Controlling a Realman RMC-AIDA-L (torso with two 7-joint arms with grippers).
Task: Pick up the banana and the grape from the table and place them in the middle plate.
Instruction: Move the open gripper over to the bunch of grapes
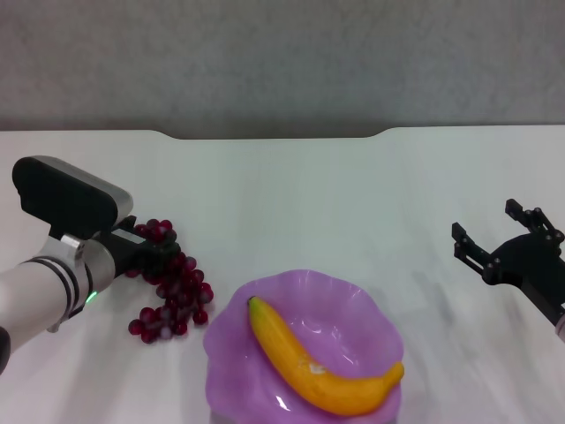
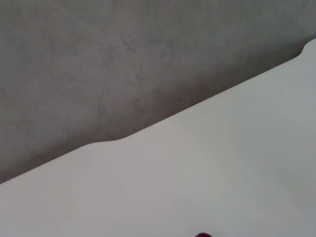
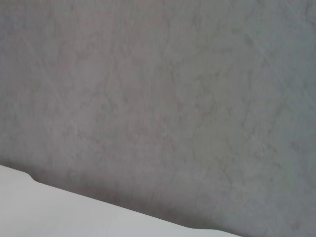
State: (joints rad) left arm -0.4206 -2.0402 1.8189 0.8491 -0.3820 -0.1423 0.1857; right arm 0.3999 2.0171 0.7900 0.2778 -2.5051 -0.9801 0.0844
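- purple and see-through, the middle plate point(image 1: 353, 305) sits at the near edge of the white table point(image 1: 353, 194), its rim wavy.
- yellow-orange, the banana point(image 1: 313, 367) lies inside the plate, slanting across it, dark tip toward the robot's left and far side, blunt end near the plate's right rim.
- dark red, the grape point(image 1: 172, 291) bunch lies on the table just to the left of the plate, not in it; it runs from near the plate's left rim back toward the left arm.
- left gripper point(image 1: 154, 252) is down at the far end of the bunch, its black tip among the top grapes; whether the fingers are pinching the bunch or spread around it cannot be told.
- left wrist view shows table, the grey wall point(image 2: 98, 59) and one dark red berry at the frame's edge.
- right gripper point(image 1: 499, 243) hangs above the table well to the right of the plate, fingers spread apart, holding nothing.
- right wrist view shows only wall and a strip of table edge.
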